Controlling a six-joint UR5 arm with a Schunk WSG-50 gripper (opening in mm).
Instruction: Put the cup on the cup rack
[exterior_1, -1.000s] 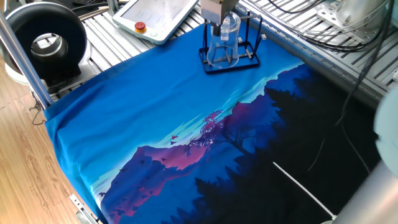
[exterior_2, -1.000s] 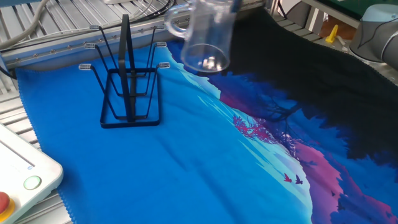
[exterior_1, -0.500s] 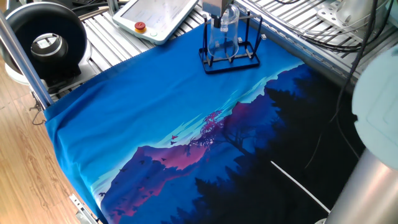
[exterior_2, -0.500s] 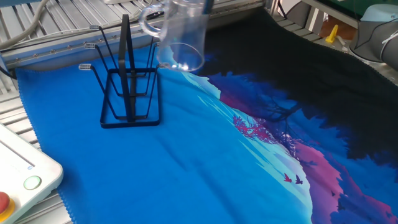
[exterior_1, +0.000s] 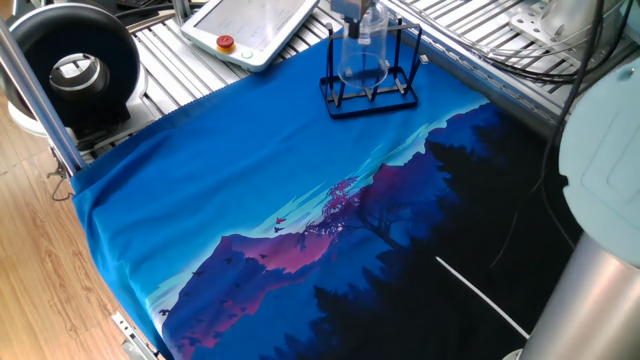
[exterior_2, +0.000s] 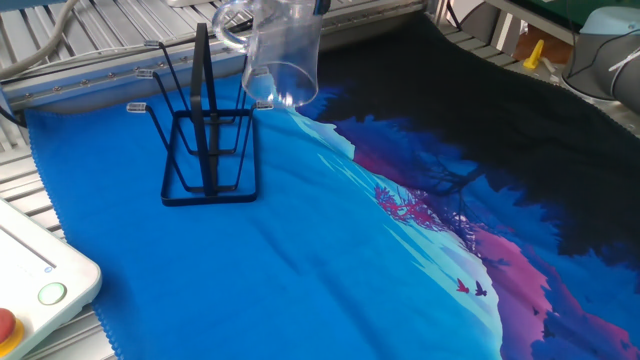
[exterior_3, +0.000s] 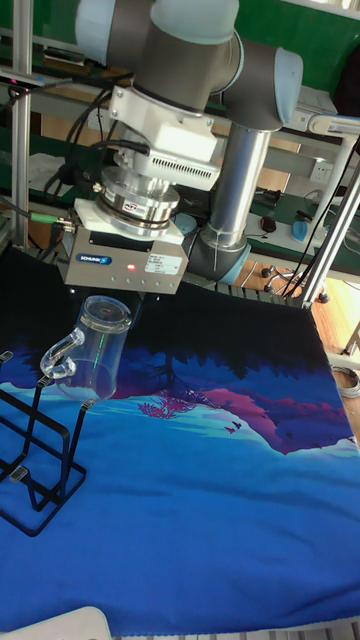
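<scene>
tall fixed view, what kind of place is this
Most likely a robotics lab or test bench: an industrial robot arm is mounted by a table draped in printed cloth, a white pendant lies on aluminium rails, and cabled shelving stands behind.

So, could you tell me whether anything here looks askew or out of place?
Only the cup: it hangs tilted in the end effector, mouth angled down, beside the cup rack and not yet on a peg. That fits a placement under way. Nothing looks spilled or damaged.

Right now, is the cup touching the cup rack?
Cannot tell. In the other fixed view the cup, held tilted in the air, overlaps a peg tip of the cup rack; no view shows contact or gap plainly.
</scene>
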